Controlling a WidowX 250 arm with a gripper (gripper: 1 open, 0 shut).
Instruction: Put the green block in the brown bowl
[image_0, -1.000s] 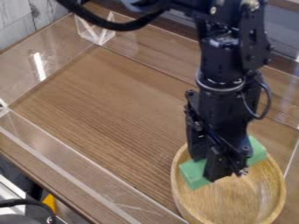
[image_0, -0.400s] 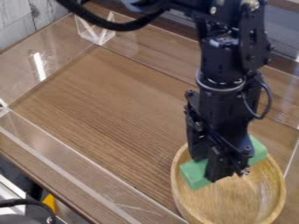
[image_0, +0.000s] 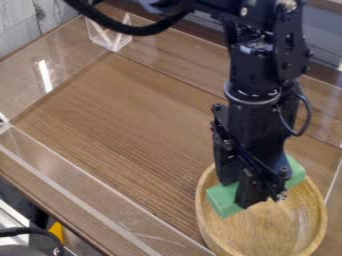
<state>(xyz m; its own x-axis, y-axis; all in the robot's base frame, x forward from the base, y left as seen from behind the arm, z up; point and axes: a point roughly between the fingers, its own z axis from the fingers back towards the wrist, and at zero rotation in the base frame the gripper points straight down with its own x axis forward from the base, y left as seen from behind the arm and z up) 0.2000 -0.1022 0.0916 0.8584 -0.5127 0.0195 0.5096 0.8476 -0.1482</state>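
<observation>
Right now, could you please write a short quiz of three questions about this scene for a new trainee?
1. True or false: the green block is over the brown bowl.
2. Which way does the gripper point? A) straight down B) sideways C) upward
3. Fill in: the bowl stands on a ____ table.

Key: 1 true; 2 A; 3 wooden.

- A bright, plain green is shown by the green block (image_0: 293, 180).
- Light tan wood with grain rings is seen on the brown bowl (image_0: 301, 235).
- Streaked brown wood grain is shown by the desk (image_0: 120, 110).
</observation>
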